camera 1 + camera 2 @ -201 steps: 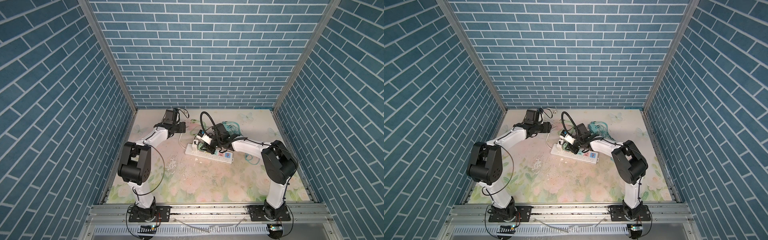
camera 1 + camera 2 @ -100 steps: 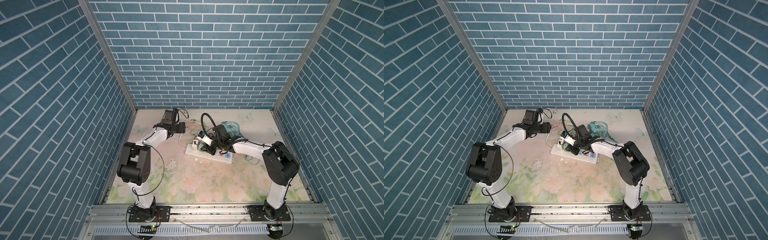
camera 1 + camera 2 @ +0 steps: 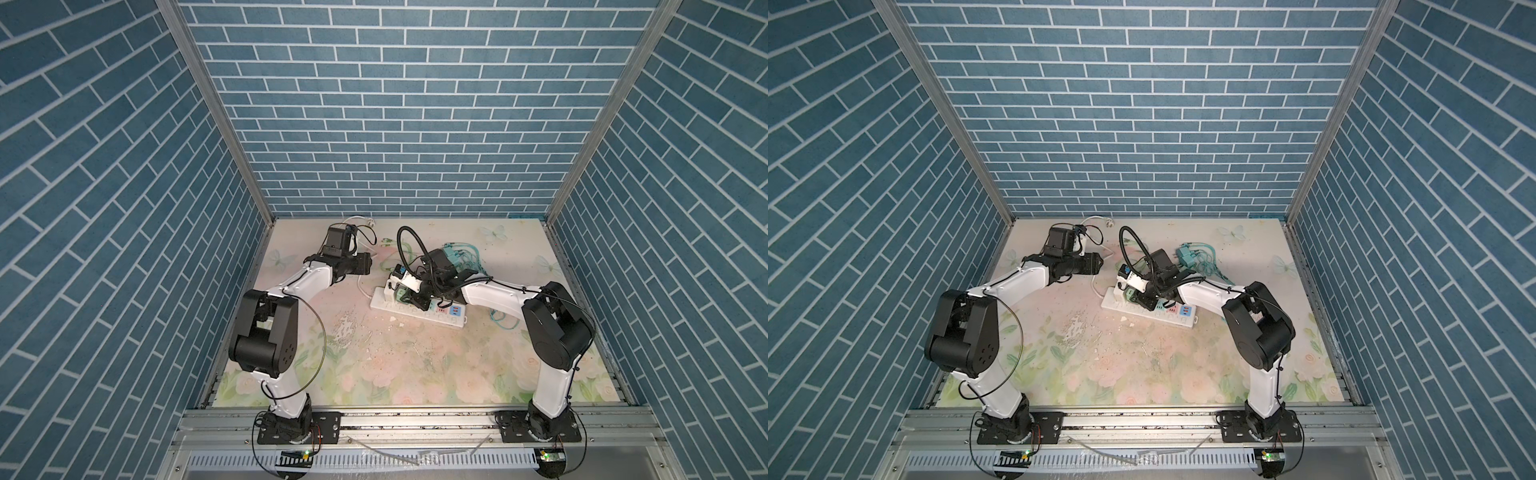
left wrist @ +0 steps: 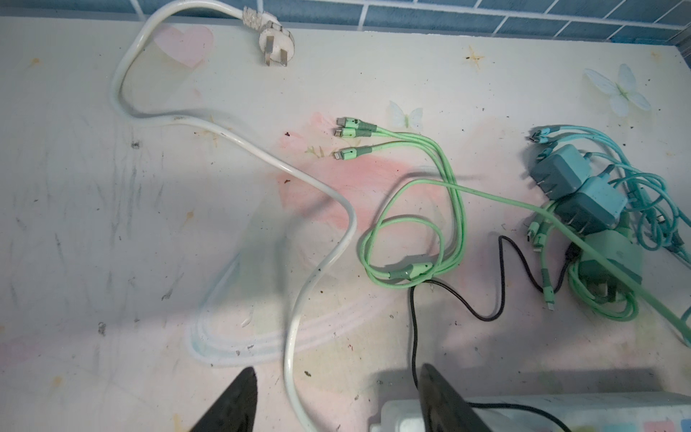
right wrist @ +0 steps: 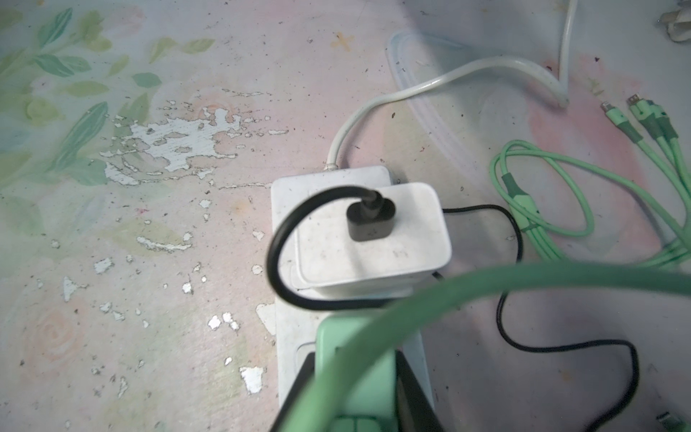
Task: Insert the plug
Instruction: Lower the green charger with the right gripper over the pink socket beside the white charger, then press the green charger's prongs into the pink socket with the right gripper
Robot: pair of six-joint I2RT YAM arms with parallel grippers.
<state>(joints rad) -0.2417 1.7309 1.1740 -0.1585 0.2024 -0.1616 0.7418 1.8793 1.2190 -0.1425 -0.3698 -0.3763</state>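
Far left of table: left gripper low over the mat, pointing right toward the strip; fingers apart, nothing clamped; white cord lies flat on the table and passes btwn them in the wrist view, no contact visible. Cord loops off to the far wall and ends in a three-pin wall plug, loose on the table, prongs bare. Nearer, left of centre: peeled patch in the mat print. Right of the cord: green cable coiled on the table; its three small tips fan out to the left.

Centre: power strip flat on the table, slanted, left end farther, right end nearer; same pos. in both top views. White charger plugged in at the strip's left end; black lead curls off its top. Next spot along to the right: green plug upright on the strip face; right gripper clamped on it, dark fingers on either side; green cable arcs off the plug's top across the wrist view. Prongs hidden under the plug body; can't tell if fully seated. Plug close beside white charger; contact btwn them unclear.

Right and far of the strip: pile of teal chargers w/ tangled teal leads, plus a spare green charger, all on the table just beyond the right wrist.
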